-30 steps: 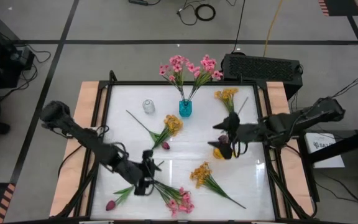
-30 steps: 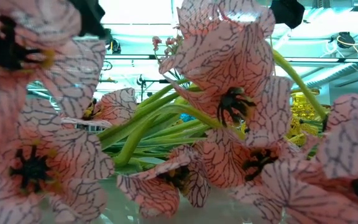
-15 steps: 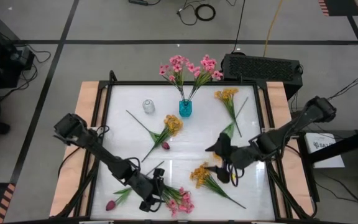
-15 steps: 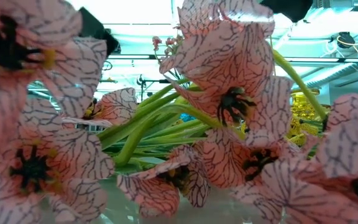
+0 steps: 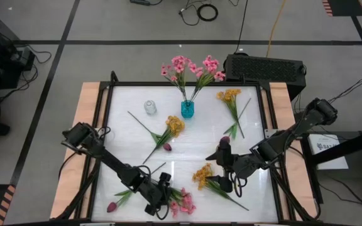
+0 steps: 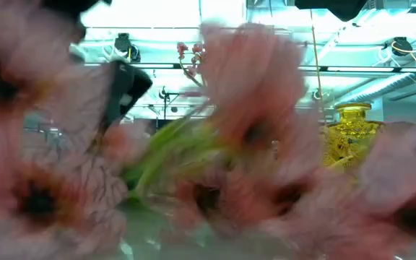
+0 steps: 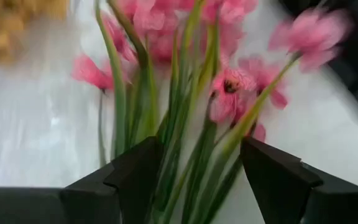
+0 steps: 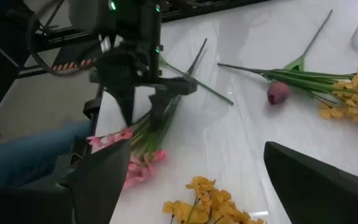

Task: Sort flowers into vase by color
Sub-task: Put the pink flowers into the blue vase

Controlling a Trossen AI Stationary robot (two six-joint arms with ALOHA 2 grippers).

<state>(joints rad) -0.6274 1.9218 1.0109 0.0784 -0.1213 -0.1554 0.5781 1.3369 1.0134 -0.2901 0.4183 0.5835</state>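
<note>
Your left gripper (image 7: 194, 177) is down over the pink spray (image 7: 219, 93), fingers (image 7: 135, 174) spread, the green stems running right between them and the blossoms just beyond the tips; nothing is clamped. Your right gripper (image 8: 191, 180) hangs with fingers wide apart, the yellow spray (image 8: 210, 205) lying on the table well below them, untouched.
</note>
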